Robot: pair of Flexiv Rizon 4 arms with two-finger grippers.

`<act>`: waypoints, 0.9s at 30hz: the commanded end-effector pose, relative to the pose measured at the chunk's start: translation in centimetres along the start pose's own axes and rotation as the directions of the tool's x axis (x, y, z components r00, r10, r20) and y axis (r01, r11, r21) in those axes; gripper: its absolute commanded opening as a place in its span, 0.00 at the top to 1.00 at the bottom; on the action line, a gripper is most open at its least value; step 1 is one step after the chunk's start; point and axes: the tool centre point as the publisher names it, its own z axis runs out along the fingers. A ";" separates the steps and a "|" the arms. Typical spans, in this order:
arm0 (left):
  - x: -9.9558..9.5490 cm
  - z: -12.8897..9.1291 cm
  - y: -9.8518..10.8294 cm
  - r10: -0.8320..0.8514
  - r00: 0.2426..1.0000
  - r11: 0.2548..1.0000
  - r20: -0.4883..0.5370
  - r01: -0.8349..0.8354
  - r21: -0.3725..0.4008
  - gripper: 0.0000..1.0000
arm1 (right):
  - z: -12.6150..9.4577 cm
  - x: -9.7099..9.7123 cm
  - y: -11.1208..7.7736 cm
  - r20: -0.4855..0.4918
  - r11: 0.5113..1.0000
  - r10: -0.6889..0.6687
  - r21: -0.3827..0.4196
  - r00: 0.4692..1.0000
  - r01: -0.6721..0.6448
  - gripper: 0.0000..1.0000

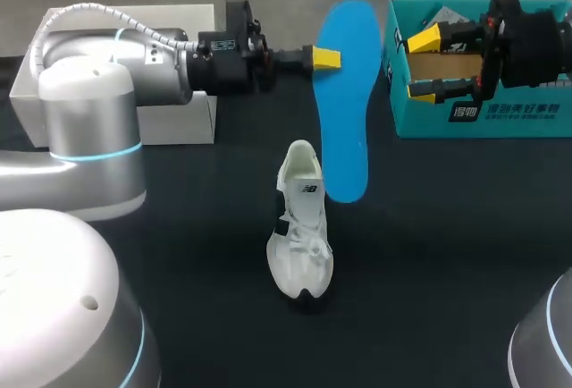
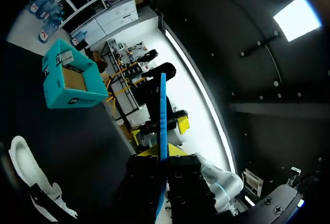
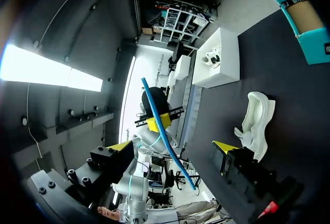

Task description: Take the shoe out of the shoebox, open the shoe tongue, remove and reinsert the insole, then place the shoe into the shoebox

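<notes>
Shoebox point(image 1: 483, 115): teal, open, at the far right of the table.
Shoe point(image 1: 301, 227): white, stood mid-table; judged light and soft on top, best taken at the heel.
Insole point(image 1: 347, 93): blue, held in the air; judged thin and easily bent.
Left gripper point(image 1: 327, 57): clenched on the insole's edge.
Right gripper point(image 1: 427, 67): fingers spread, nothing held, high in the air.

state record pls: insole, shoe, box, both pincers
insole: blue, out of the shoe, held in the air
left pincer: shut on the insole's edge
shoe: white sneaker, standing on its sole on the black table, untouched
shoebox: teal, open, far right
right pincer: open, empty, overlaps the shoebox in the head view
white box: far left, behind the left arm
</notes>
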 end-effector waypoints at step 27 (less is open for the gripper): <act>-1.5 1.1 0.4 -0.371 0.928 0.927 -0.019 0.370 -0.062 1.00 | 2.5 -0.4 -0.2 -0.068 1.000 0.018 -0.010 0.998 -0.019 0.00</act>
